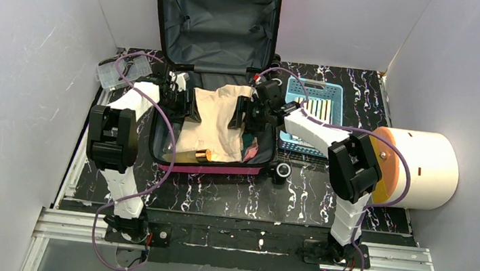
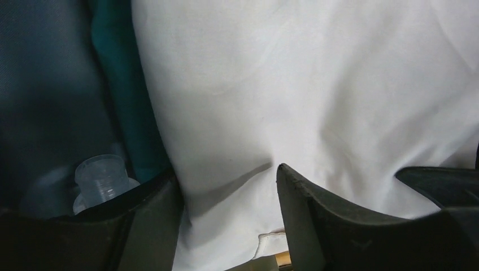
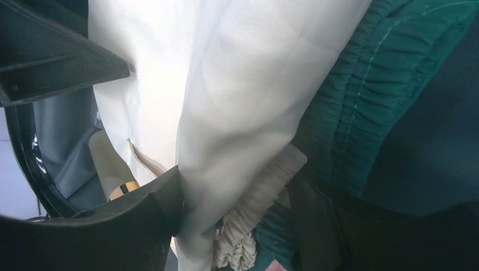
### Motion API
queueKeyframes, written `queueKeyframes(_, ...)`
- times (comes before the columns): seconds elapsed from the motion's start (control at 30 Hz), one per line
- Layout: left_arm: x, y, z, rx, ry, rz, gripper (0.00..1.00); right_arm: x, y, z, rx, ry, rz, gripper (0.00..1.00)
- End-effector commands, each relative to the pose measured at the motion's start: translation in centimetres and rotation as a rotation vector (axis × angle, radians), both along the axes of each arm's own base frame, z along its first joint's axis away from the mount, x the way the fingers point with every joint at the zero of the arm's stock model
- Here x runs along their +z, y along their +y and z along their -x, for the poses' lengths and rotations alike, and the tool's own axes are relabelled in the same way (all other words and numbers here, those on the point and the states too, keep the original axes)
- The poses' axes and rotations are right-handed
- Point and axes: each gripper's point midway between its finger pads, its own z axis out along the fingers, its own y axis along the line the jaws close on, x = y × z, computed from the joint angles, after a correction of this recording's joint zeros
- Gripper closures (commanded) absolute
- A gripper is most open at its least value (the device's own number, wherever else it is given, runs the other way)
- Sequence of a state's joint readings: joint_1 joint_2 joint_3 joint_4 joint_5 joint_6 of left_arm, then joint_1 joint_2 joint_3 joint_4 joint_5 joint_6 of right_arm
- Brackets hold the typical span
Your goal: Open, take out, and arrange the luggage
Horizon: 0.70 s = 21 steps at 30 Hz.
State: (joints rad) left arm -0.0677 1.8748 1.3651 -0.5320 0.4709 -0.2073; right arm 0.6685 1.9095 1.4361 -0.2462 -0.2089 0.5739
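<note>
Both arms bent fwd into open luggage (image 1: 187,34); left gripper (image 2: 229,217) & right gripper (image 3: 237,209) each closing on cream cloth (image 1: 215,122), jaws still open

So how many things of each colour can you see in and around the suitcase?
Pink: 2, the luggage and the pink cloth
Cream: 2, the cream garment and the cream cylinder
Green: 1, the green garment
Light blue: 1, the blue basket
Clear: 2, the clear box and the clear bottle
Total: 8
</note>
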Motion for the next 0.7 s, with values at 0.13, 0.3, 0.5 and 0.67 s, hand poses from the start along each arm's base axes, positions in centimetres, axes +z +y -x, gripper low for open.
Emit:
queueKeyframes(0.13, 1.4, -1.8, 0.3, -0.027, -0.003, 0.113, 0.69, 1.6, 2.4, -0.5, 0.057, -0.018, -0.087, 0.41)
queueKeyframes(0.3, 1.6, -2.1, 0.5, -0.035, 0.000, 0.133, 0.91, 1.7, 3.1, -0.6, 0.069, -0.016, -0.116, 0.62)
queueKeyframes(0.5, 1.8, -1.6, 0.6, -0.047, -0.007, 0.098, 1.00, 2.6, 3.7, -1.3, 0.087, -0.042, -0.126, 0.95)
queueKeyframes(0.67, 0.3, 0.1, 0.9, -0.044, 0.013, -0.010, 0.84, 4.2, 4.0, -2.0, 0.091, -0.078, -0.134, 0.99)
